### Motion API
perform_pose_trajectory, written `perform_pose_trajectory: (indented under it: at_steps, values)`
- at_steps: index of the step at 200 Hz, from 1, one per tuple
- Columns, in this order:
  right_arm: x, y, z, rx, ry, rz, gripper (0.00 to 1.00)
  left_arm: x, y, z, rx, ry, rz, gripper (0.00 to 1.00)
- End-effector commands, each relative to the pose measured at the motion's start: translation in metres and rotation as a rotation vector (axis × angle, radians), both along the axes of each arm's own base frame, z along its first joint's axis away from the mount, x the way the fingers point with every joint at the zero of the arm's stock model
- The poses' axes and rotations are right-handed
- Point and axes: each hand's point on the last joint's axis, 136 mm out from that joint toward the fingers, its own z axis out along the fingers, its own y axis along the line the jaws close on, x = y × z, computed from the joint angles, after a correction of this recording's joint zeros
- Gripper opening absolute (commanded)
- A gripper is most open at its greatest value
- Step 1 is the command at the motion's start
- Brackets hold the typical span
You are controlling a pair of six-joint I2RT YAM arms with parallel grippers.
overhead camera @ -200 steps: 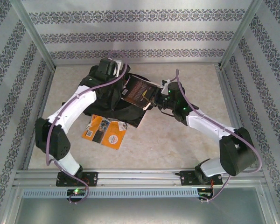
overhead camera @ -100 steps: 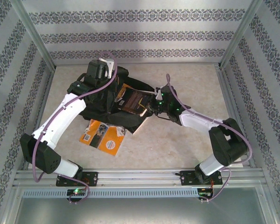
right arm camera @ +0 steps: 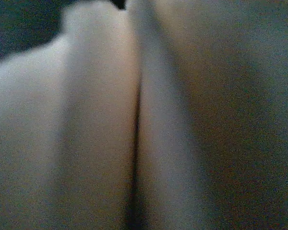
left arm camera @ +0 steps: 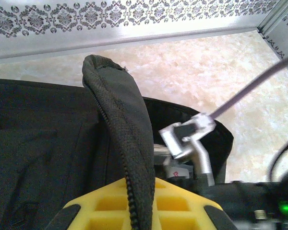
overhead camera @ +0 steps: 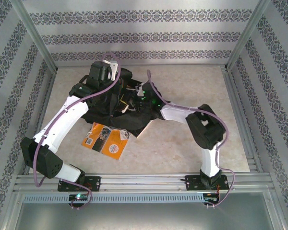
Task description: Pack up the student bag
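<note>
Overhead, the student bag (overhead camera: 103,110) lies left of centre on the surface (overhead camera: 182,139); the right gripper (overhead camera: 136,97) has pushed into its mouth since a second ago, grip impossible to tell. Left wrist: left gripper (left arm camera: 141,194) clamped tight on the bag's zipper edge (left arm camera: 122,110). Right wrist: pale blur, dark seam.

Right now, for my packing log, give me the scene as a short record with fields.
student bag: black, on the table, mouth held open
left gripper: jaws shut on the bag's zippered rim, raised
right gripper: inside the bag's mouth; jaws hidden
orange book: flat on the table by the bag's near edge, unpacked
</note>
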Motion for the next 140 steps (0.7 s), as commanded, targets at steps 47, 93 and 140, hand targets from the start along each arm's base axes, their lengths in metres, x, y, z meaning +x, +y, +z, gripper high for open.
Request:
perform_pose_trajectory:
  at_steps: [47,93,140]
  values:
    - [0.045,0.062,-0.01,-0.038,-0.087,0.03,0.15,0.021,-0.012,0.057,-0.088,-0.178,-0.021,0.0]
    - [0.039,0.044,0.005,-0.103,-0.168,0.064,0.65,0.032,0.009,0.036,-0.054,-0.151,0.036,0.0]
    - [0.019,-0.007,0.028,-0.137,-0.263,0.068,0.79,0.041,0.027,0.019,-0.068,-0.124,0.084,0.0]
